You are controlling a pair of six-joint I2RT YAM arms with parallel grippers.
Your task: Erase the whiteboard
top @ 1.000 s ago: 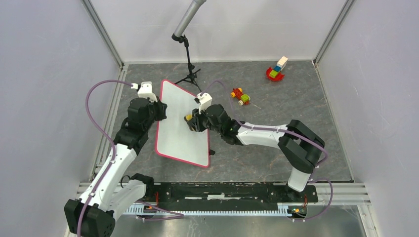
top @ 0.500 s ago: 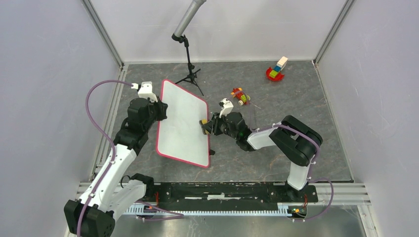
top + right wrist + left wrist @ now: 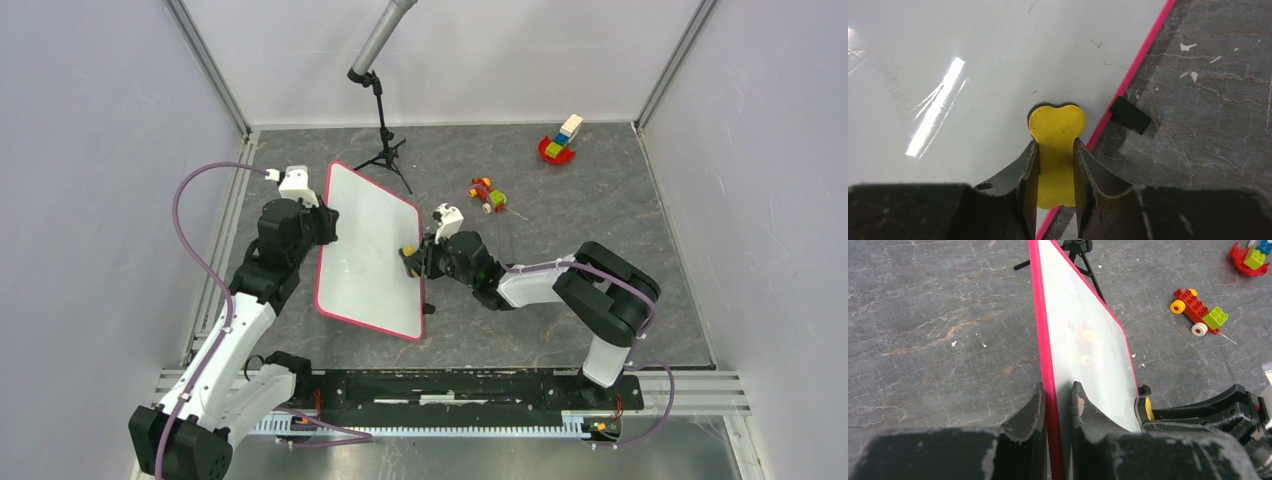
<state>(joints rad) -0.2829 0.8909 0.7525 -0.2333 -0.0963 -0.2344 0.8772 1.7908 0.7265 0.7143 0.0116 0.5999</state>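
The whiteboard [image 3: 365, 250] is white with a red-pink rim and stands tilted on the grey table; no handwriting shows on it. My left gripper [image 3: 325, 222] is shut on its left rim, which runs between the fingers in the left wrist view [image 3: 1048, 365]. My right gripper [image 3: 412, 258] is shut on a yellow eraser [image 3: 408, 252] at the board's right edge. In the right wrist view the eraser [image 3: 1056, 150] presses on the board [image 3: 973, 65] beside the pink rim and a black clip [image 3: 1129, 115]. The eraser also shows in the left wrist view [image 3: 1148, 409].
A black tripod [image 3: 385, 150] with a grey tube stands just behind the board. A small brick car [image 3: 487, 194] lies right of the board, and a red bowl of blocks [image 3: 558, 143] sits at the back right. Enclosure walls stand on three sides.
My right gripper wiped the eraser from the board's middle rightward to its right edge, then came slightly back left. The left gripper and board have stayed still.
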